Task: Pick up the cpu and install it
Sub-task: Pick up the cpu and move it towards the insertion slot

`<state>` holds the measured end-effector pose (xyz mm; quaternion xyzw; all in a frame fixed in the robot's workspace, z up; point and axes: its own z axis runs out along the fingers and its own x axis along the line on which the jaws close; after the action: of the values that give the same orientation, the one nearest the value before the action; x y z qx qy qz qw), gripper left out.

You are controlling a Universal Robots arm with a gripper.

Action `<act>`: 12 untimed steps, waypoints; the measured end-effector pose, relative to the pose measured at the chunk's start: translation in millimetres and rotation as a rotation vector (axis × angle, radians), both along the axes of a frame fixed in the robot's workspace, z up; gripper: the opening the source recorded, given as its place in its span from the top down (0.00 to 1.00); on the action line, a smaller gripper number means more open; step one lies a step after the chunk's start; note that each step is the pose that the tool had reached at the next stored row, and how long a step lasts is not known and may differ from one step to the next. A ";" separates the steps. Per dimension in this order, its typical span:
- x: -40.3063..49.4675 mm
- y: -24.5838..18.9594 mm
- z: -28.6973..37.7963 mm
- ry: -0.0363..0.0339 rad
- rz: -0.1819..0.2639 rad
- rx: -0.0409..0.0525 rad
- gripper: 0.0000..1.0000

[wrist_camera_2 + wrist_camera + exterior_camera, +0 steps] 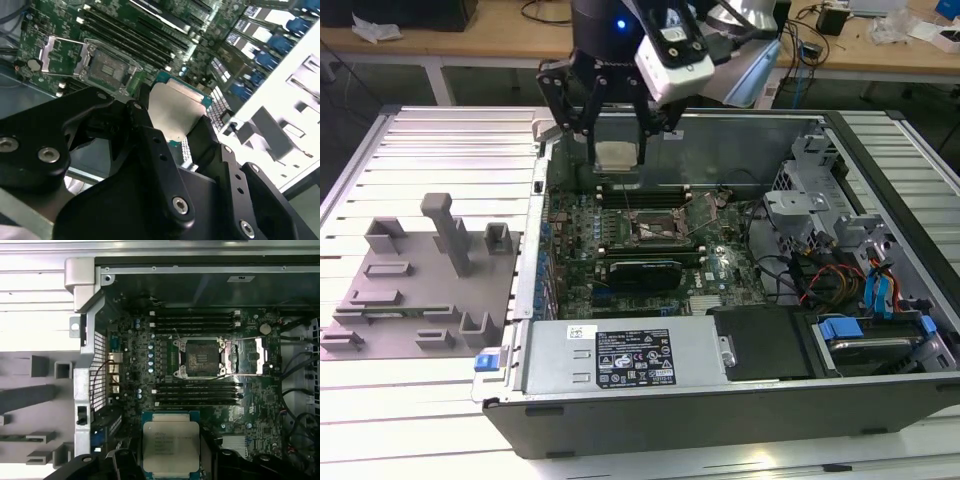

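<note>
Currently holding aloft in the exterior view: pincer (617, 150) drawn narrow onto the cpu (618, 158), hanging over the rear of the open computer case (620, 425), well apart from the grey fixture plate (410, 290) lying on the slatted worktop (420, 130) at the exterior view's left. Probably pinching two opposite edges, though hard to confirm from this angle.

Turning to the second wrist view: black fingers (150, 140) clamping either side of the cpu (175, 112), pale metal top facing the camera, green edge peeking out. Lying beyond on the motherboard (200, 25), the open socket (107, 67), clearly apart from the chip.

Looking through the first wrist view: cpu (171, 447) sitting level and square to the board, with the empty socket (200, 357) waiting farther along between the memory slots, hinged frame flipped open beside it.

Judging the handling: likely weighing very little, staying stiff and flat, offering a smooth, somewhat slippery lid, and hiding a delicate contact face underneath. Gripping by the side edges alone, as now, and avoiding any tilt or squeeze across the faces.
</note>
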<state>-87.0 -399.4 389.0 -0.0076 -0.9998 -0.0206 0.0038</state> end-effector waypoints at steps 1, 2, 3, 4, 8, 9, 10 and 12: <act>1.7 0.4 -1.5 0.0005 0.000 -0.0001 0.45; 3.9 1.1 -4.0 0.0008 0.000 0.0000 0.45; 5.2 1.9 -5.7 0.0009 0.000 0.0000 0.45; 7.0 4.2 -9.6 0.0009 0.000 0.0001 0.45; 9.3 11.2 -20.2 0.0010 0.000 -0.0001 0.45; 9.5 13.5 -24.0 0.0009 0.000 0.0000 0.45; 9.6 15.4 -26.2 0.0009 0.000 0.0001 0.45; 9.6 19.6 -30.6 0.0010 0.000 0.0002 0.45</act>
<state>-77.5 -379.7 358.3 -0.0077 -0.9997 -0.0208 0.0043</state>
